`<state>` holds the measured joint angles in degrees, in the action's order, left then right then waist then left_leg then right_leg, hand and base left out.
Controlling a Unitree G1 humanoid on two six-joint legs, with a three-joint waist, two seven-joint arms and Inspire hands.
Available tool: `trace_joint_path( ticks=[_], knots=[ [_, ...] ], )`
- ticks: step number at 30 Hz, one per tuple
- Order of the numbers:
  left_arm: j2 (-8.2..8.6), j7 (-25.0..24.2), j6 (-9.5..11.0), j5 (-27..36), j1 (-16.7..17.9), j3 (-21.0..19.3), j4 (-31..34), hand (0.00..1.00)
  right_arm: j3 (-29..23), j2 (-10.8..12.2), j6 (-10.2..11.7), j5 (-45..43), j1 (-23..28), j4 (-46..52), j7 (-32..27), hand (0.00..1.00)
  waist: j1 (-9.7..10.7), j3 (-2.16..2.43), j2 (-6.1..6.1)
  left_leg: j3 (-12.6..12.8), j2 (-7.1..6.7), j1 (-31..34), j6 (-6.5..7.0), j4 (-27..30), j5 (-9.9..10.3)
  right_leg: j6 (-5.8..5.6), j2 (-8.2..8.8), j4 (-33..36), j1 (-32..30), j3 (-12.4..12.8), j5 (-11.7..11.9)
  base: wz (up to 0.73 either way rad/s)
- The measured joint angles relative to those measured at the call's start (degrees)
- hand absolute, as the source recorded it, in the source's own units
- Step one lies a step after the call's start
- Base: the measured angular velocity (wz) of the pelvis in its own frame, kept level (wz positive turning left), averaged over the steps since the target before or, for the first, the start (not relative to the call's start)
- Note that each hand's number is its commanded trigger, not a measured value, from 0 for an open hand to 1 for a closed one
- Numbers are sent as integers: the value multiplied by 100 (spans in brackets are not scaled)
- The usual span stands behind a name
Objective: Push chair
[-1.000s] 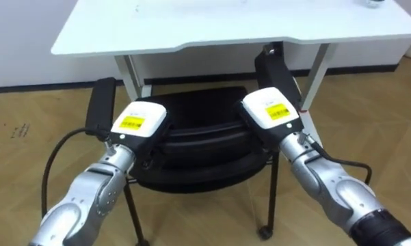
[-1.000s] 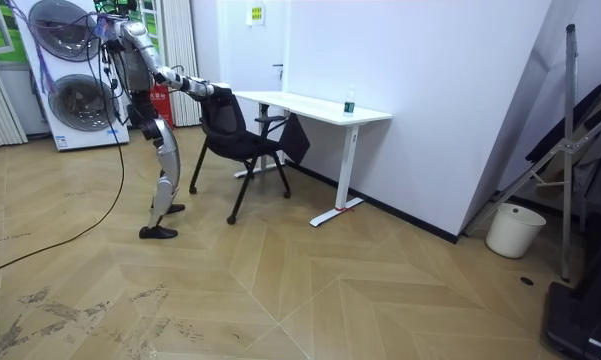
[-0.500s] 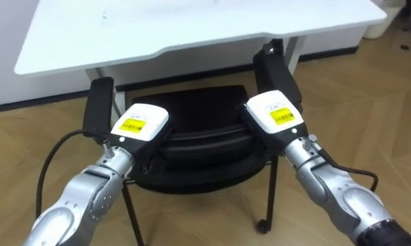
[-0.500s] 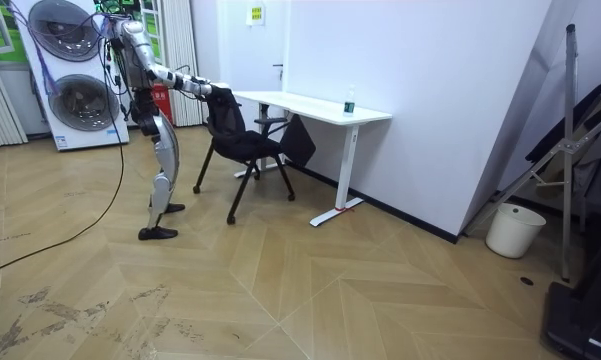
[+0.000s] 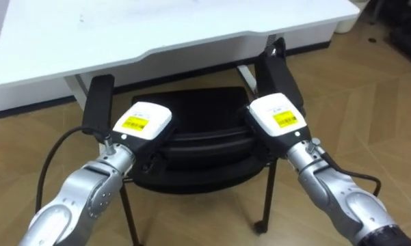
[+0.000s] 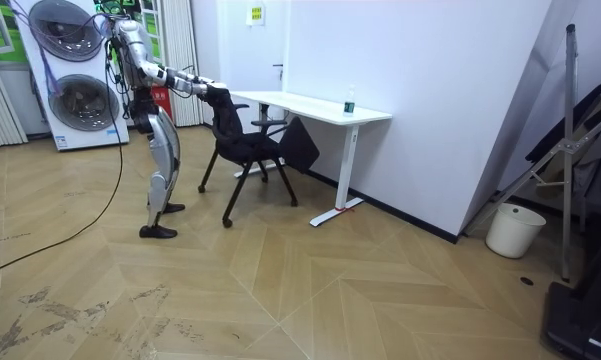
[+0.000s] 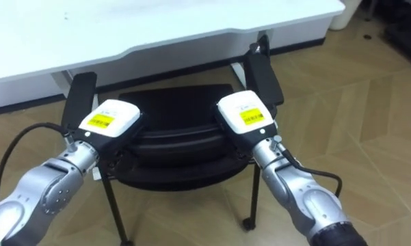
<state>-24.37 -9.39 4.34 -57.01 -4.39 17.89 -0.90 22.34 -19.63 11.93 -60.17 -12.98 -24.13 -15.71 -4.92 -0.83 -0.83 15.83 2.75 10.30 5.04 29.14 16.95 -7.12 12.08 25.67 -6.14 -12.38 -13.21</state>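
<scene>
The front part of each hand is hidden behind the backrest, so I cannot tell whether they grip it. The left hand (image 5: 142, 123) and the right hand (image 5: 277, 119) rest on the black chair (image 5: 198, 154), which stands close before the smooth white desk (image 5: 157, 27). The chair has flat padded armrests and thin dark legs.

Bright, even indoor light
</scene>
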Motion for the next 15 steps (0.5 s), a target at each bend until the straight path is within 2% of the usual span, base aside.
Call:
trace_joint_path(
  ticks=[1, 3, 6, 8, 15],
  knots=[
    [-5, -1, 11, -6, -8, -10, 1, 100, -3, 0, 2, 2, -7, 0, -2, 100, -13, -5, 6, 3, 19, 7, 1, -3, -1, 22, -20, -22, -10, -63, 47, -11],
    [-6, -13, 83, -4, -7, -74, 0, 100, 3, 9, 8, 2, -15, 0, -6, 100, -55, -16, -6, 40, 55, 10, -3, -29, -3, 70, -71, -24, -78, -20, 126, -17],
    [-14, 46, 201, -118, -8, -142, -1, 100, 2, 12, 11, 8, -22, 11, -61, 100, -76, -43, 16, -1, 129, 86, -26, -20, -20, 107, -239, -307, -58, 153, 257, -5],
    [-27, 174, 233, -159, -14, -160, -2, 100, 2, 14, 17, 27, -28, 10, -190, 100, -3, -87, 38, -149, 175, 166, -52, -17, -71, 180, -346, -447, -23, 159, 373, 21],
    [-44, 365, 226, -219, -36, -160, -93, 100, 22, 56, -84, 78, -21, 136, -44, 100, 161, -98, 47, -480, 159, 310, -134, 57, -124, 174, -486, -685, 183, 140, 368, 23]
  ],
)
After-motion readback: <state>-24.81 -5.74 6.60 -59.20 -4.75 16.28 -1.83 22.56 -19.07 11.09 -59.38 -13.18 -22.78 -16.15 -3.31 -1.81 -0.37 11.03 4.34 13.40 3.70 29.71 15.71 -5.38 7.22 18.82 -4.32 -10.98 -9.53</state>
